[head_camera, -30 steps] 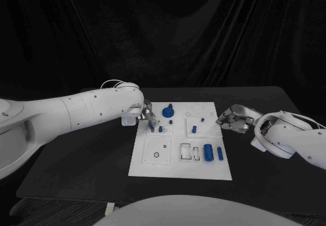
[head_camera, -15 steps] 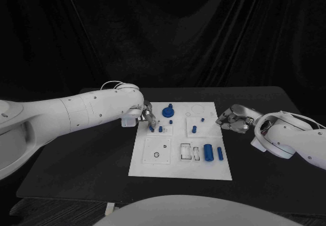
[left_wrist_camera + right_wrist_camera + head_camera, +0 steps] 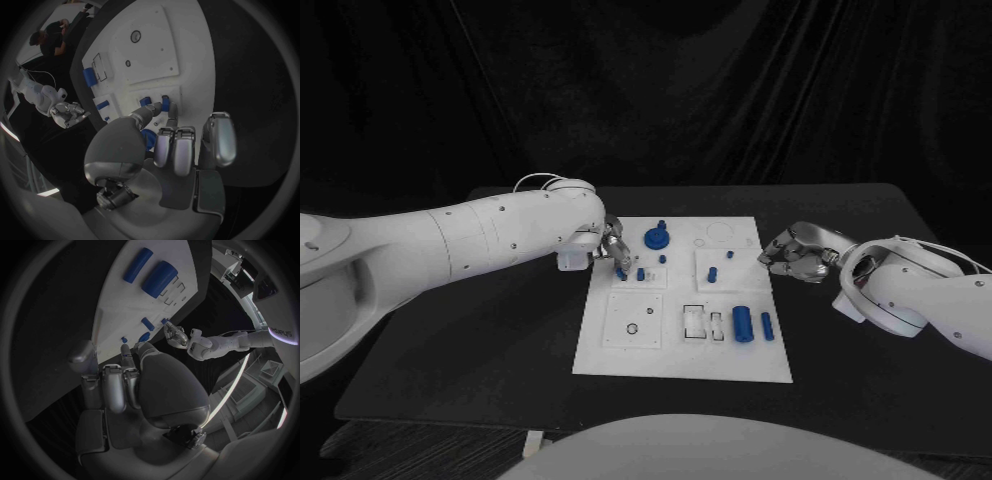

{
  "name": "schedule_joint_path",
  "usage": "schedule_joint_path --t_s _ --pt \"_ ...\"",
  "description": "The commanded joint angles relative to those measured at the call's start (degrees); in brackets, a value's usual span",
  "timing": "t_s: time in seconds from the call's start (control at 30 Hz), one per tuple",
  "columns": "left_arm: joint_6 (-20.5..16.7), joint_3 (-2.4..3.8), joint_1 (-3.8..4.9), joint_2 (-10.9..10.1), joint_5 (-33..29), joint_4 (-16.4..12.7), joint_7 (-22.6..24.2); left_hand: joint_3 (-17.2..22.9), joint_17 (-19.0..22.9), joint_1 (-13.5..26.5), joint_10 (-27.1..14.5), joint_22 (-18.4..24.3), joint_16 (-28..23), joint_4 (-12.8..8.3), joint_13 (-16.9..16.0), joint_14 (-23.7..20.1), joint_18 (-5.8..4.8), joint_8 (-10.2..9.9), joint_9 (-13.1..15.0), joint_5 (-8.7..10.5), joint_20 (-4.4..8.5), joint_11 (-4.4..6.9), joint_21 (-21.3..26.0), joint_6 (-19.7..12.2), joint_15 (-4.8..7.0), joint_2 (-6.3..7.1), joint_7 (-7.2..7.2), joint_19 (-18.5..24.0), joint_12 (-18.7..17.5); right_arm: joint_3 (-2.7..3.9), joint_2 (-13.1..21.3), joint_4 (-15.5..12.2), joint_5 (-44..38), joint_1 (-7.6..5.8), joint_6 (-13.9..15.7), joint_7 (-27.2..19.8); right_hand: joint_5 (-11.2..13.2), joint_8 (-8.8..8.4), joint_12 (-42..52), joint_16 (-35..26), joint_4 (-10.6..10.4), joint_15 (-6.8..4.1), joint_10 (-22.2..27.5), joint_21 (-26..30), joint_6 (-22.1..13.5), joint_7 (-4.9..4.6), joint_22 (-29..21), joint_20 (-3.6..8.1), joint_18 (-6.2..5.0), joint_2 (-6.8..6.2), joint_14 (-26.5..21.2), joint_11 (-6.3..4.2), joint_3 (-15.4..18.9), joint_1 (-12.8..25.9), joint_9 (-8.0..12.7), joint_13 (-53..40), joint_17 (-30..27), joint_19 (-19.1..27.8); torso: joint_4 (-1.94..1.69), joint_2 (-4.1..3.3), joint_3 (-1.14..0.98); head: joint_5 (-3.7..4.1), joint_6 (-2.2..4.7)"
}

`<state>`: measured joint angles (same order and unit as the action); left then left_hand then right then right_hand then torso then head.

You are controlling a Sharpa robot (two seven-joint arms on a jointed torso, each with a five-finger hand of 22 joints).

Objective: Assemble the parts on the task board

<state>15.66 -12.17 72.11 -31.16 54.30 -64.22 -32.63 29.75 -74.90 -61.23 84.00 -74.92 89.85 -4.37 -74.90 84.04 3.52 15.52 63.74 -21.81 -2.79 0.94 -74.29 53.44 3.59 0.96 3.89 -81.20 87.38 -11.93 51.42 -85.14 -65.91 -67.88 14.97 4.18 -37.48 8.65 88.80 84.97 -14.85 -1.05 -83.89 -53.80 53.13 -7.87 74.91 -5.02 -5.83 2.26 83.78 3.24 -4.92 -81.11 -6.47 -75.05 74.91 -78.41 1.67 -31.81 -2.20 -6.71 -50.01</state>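
The white task board [image 3: 682, 360] lies in the middle of the table. My left hand [image 3: 603, 245] hovers over its left edge, and thumb and finger pinch a small blue peg [image 3: 620, 269] standing in an oblong plate there. The left wrist view shows that peg [image 3: 165, 103] at a fingertip [image 3: 172, 110], with a second peg [image 3: 145, 101] beside it. A blue gear with a knob [image 3: 656, 238] sits just behind. My right hand [image 3: 798, 255] rests off the board's right edge, fingers curled in with nothing in them.
More small blue pegs [image 3: 713, 273] stand in the board's right half. A thick blue cylinder [image 3: 743, 324] and a thin one [image 3: 766, 324] lie near its front right. Black table [image 3: 473, 350] surrounds the board on all sides.
The left hand's fingers have shifted very slightly at the peg. The right hand and the other parts have stayed where they were.
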Motion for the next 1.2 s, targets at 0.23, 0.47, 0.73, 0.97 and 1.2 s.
schedule_joint_path --t_s 0.23,0.47,0.73,0.97,1.2 --pt "0.11 -0.02 -0.43 0.40 -0.09 0.17 0.45 0.47 -15.10 -0.15 3.87 -10.20 0.15 0.07 -13.16 5.96 0.16 0.36 0.04 -0.27 0.14 0.32 0.33 0.86 0.31 -0.43 -1.16 -0.34 -0.10 0.03 0.11 -0.19 -0.26 0.16 0.08 0.82 -0.20 -0.08 -0.36 -0.40 -0.13 0.02 -3.67 0.18 0.24 0.05 5.95 0.06 -0.99 -0.15 3.89 -0.15 -0.32 -0.31 0.01 -12.29 8.38 0.35 0.00 0.00 -0.01 0.09 0.01" --pt "0.04 -0.02 -0.51 0.40 -0.09 0.11 0.48 0.16 -15.10 0.47 3.86 -10.18 0.15 0.73 -13.15 5.96 0.15 0.30 0.01 0.88 0.14 0.21 0.43 0.57 0.24 -0.41 -1.06 -0.34 -0.12 0.03 0.08 -0.15 -0.26 0.19 0.05 0.79 -0.19 -0.10 -0.37 -0.43 -0.08 0.02 -3.65 0.23 0.20 0.04 5.95 0.05 -0.99 -0.28 3.87 -0.14 -0.57 -0.20 0.01 -12.26 8.33 0.36 0.01 0.00 -0.01 0.02 0.01" --pt "0.01 -0.02 -0.56 0.47 -0.09 0.07 0.50 -1.26 -15.10 1.79 3.78 -10.10 0.15 2.74 -13.09 5.96 0.19 -0.18 -0.63 5.55 0.06 0.13 0.87 0.40 0.15 -0.48 -1.00 -0.24 -0.19 0.03 0.01 -0.08 -0.26 0.24 -0.04 0.80 -0.19 -0.10 -0.37 -0.43 -0.08 0.02 -3.65 0.23 0.20 0.04 5.95 0.05 -0.99 -0.28 3.87 -0.14 -0.57 -0.20 0.01 -12.26 8.33 0.36 0.00 0.00 -0.01 -0.02 0.01" --pt "0.25 -0.02 -0.60 0.26 2.28 -0.08 0.49 -6.64 -15.10 5.22 3.60 -9.95 0.15 7.60 -12.99 5.96 0.29 -2.07 -2.16 11.76 -0.55 -0.90 1.65 -1.58 -0.63 -0.18 0.24 0.01 -0.32 0.03 0.03 -0.06 -0.26 0.26 -0.13 0.88 -0.19 -0.11 -0.39 -0.48 -0.06 0.02 -3.62 0.26 0.19 0.03 5.95 0.05 -0.99 -0.30 3.85 -0.14 -0.61 -0.18 0.01 -12.22 8.27 0.36 -0.01 -0.01 -0.01 0.00 0.01" --pt "0.33 -0.02 -0.62 -0.02 3.80 -0.25 0.47 -10.23 -15.10 7.71 3.63 -9.95 0.15 11.19 -13.04 5.96 0.31 -2.26 -2.24 13.14 -1.02 -1.42 1.79 -2.47 -1.10 -0.22 0.77 -0.04 -0.23 0.03 0.01 0.02 -0.26 0.27 -0.24 0.90 -0.19 -0.13 -0.40 -0.48 -0.06 0.03 -3.61 0.36 0.15 0.02 5.93 0.05 -1.01 -0.34 3.85 -0.13 -0.62 -0.16 0.02 -12.21 8.26 0.39 0.00 0.01 0.00 0.00 0.01"
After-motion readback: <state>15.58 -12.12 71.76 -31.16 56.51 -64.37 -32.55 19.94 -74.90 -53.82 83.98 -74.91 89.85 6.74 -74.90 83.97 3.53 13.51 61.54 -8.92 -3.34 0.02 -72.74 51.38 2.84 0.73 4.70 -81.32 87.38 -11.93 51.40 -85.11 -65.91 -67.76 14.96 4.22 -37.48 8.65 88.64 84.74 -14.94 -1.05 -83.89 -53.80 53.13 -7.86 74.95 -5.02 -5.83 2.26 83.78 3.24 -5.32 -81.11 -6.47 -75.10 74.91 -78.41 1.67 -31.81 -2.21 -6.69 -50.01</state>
